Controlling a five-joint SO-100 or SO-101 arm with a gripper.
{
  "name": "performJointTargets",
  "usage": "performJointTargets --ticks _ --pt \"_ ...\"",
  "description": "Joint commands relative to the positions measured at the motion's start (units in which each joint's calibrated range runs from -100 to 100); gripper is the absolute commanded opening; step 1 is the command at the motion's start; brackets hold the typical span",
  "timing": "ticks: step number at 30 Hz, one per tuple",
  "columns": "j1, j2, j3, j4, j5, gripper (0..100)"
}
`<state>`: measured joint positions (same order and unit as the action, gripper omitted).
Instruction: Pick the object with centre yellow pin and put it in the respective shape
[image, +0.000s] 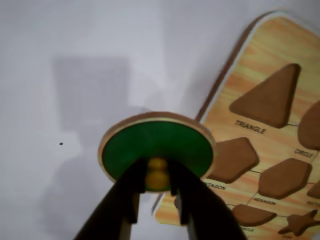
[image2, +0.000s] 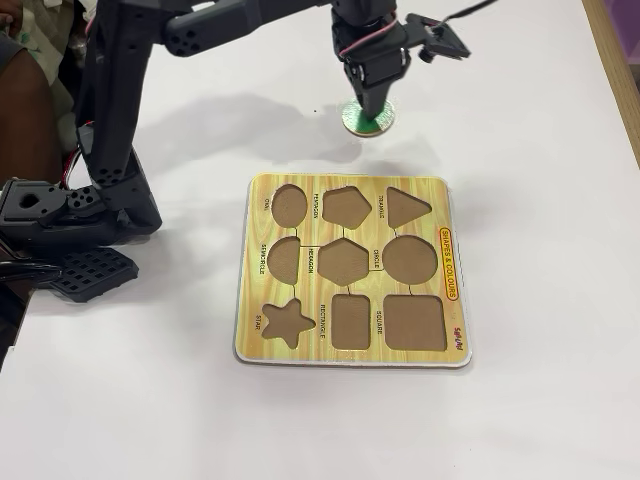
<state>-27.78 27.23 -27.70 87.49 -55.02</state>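
A green round disc (image: 156, 150) with a yellow centre pin (image: 157, 173) hangs in my gripper (image: 156, 192), whose black jaws are shut on the pin. In the fixed view the disc (image2: 366, 119) is just beyond the far edge of the wooden shape board (image2: 350, 268), low over the white table, under the gripper (image2: 371, 103). The board's circle recess (image2: 410, 259) sits at its right middle. In the wrist view the board (image: 265, 150) lies to the right, with the triangle recess (image: 270, 97) and the edge of the circle recess (image: 311, 125) showing.
The board holds several empty recesses: oval, pentagon (image2: 346, 206), triangle, semicircle, hexagon, star (image2: 285, 322), rectangle, square. The arm's black base (image2: 70, 215) stands at the left. A wooden edge (image2: 615, 60) runs along the table's right side.
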Motion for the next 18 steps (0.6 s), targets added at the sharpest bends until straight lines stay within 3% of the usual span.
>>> performJointTargets --ticks 1,18 --pt "5.03 -4.56 -1.35 -0.28 0.10 3" --pt "21.44 -4.56 -8.90 -0.02 0.21 3"
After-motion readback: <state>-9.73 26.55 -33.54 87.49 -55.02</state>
